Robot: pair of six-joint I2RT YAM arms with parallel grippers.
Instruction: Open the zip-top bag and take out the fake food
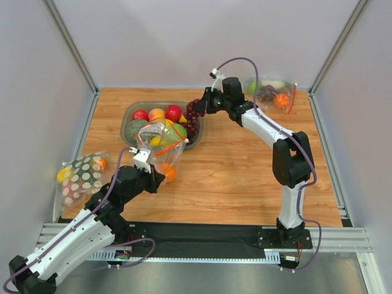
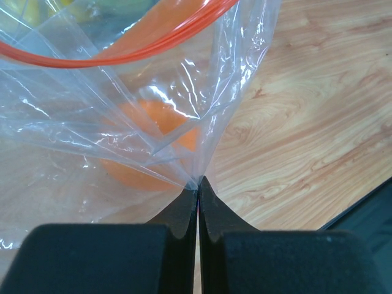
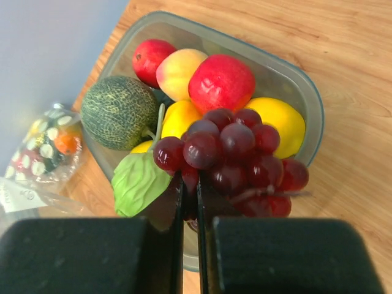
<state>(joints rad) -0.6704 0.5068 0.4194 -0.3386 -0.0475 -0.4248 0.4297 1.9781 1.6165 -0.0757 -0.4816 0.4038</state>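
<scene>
My left gripper is shut on a fold of the clear zip-top bag, holding it up in front of the tub. In the left wrist view the plastic is pinched at the gripper. The orange-red zip strip curves open above, and a small orange lies inside the bag. A light green thing shows through the bag's upper part. My right gripper is shut on a dark purple grape bunch, hanging over the tub's right edge.
A clear plastic tub at the back holds red apples, yellow lemons and a dark green squash. A white polka-dot bag lies at the left edge. Another clear bag of fruit sits at the back right.
</scene>
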